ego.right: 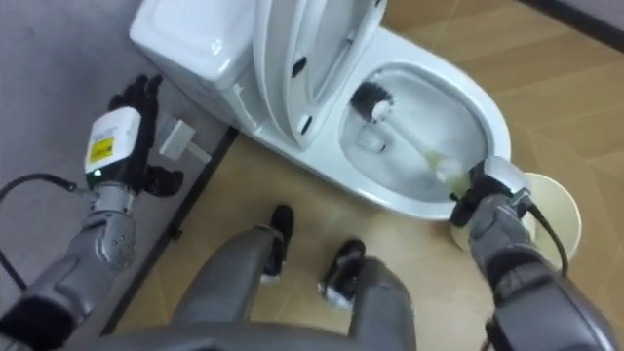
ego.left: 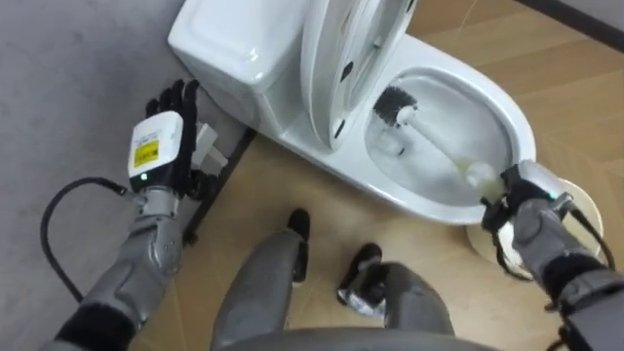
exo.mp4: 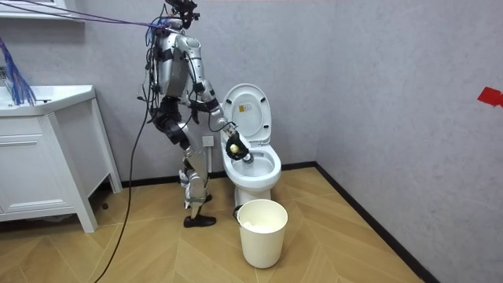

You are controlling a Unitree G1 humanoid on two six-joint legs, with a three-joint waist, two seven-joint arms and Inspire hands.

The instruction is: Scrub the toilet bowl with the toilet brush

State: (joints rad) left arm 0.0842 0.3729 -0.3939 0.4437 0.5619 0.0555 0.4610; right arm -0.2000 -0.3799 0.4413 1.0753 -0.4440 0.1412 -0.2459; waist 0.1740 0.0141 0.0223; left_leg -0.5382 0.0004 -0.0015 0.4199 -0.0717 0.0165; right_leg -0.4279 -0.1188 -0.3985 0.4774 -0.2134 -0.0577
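Toilet brush — light, stiff handle, springy bristles, slick if wet; grasp at handle end. Right hand apparently curled round it there; left hand — fingers straight, empty

The toilet looks like smooth, glossy ceramic, the floor like matt wood, the brush pale plastic with dark bristles.

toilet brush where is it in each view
Left eye view: brush right of centre, bristles in the bowl, handle in the right hand.
Right eye view: brush near centre, same pose.
Room view: brush small, mid-picture, at the bowl.
Shared landmark: the raised lid.
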